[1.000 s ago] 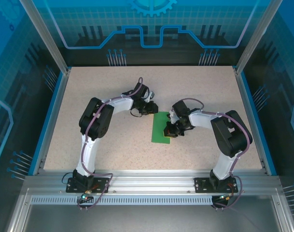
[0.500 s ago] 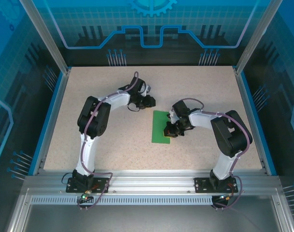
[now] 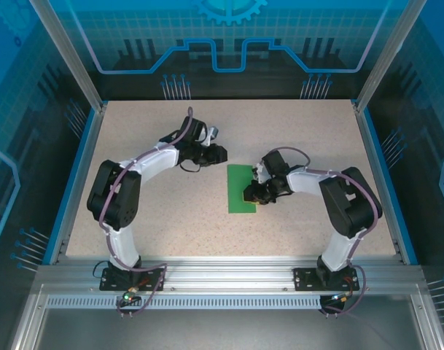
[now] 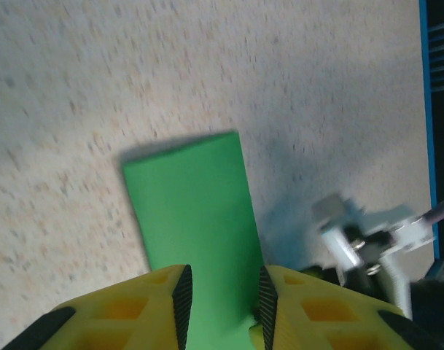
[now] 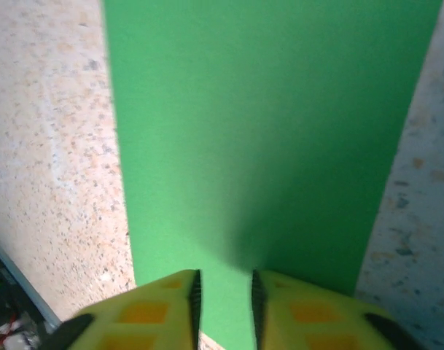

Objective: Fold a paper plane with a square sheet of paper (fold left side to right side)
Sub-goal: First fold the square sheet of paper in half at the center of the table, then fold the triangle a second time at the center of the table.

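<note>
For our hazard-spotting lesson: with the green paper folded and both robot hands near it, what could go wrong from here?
The right hand sits at the right edge of the folded green sheet, jaws slightly apart; pulling away might drag the sheet or let the fold spring open. The left hand is off the paper, so nothing pins it; a nudge could skew it.

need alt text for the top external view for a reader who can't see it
A narrow green paper sheet lies flat on the speckled beige table, seen from above between two robot arms. The right gripper is over the sheet's right edge toward its near end; the left gripper is just beyond its far left corner.
</note>
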Motion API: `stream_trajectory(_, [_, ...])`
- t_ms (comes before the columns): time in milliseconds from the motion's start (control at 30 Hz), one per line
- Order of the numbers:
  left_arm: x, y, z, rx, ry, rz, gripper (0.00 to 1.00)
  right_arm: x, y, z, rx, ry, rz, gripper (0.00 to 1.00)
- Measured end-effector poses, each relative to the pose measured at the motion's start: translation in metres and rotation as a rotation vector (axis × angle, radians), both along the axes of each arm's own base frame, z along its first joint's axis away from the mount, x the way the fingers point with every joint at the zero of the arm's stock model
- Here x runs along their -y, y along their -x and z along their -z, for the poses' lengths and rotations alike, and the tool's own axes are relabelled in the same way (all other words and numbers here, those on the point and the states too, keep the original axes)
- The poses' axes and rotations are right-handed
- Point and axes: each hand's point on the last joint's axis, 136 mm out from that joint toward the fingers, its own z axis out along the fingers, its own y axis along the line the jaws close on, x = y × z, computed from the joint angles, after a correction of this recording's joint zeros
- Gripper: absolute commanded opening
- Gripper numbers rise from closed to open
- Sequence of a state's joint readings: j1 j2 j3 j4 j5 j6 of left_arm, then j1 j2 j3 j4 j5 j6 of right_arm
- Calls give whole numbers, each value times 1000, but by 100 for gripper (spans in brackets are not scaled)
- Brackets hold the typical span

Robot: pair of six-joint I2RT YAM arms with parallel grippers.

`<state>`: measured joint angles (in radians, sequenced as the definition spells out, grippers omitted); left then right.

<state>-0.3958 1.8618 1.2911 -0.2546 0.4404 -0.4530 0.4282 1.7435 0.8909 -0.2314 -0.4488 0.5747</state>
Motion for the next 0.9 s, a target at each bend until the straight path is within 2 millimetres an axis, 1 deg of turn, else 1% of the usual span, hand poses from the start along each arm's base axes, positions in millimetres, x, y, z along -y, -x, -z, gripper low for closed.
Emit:
stream_trajectory(33, [4,9,6,-25,5,8,33,1,-3,-7,31,-3,7,43])
stream_trajectory(133, [17,34,25,-93,6,43,33,10,-11,-28,119,-5,33,54])
stream_trajectory(200, [26,44,33,-122,9,61,32,17,-16,-38,158,-3,59,59])
stream_trajectory(267, [36,47,39,-137,23,76,32,28,-19,-42,179,3,87,61])
stream_trajectory(400, [42,46,58,-176,17,72,31,46,-19,-34,155,12,141,64])
stream_trajectory(500, [43,43,70,-196,6,67,30,52,-13,-26,125,16,157,64])
stream_trajectory(700, [40,43,84,-213,-20,55,30,48,-8,-25,85,-11,155,58])
stream_trajectory(800, [39,43,85,-211,-28,51,30,44,-7,-18,41,-21,153,55])
stream_trajectory(900, [39,42,85,-210,-30,49,30,41,-7,-11,-2,-29,152,54])
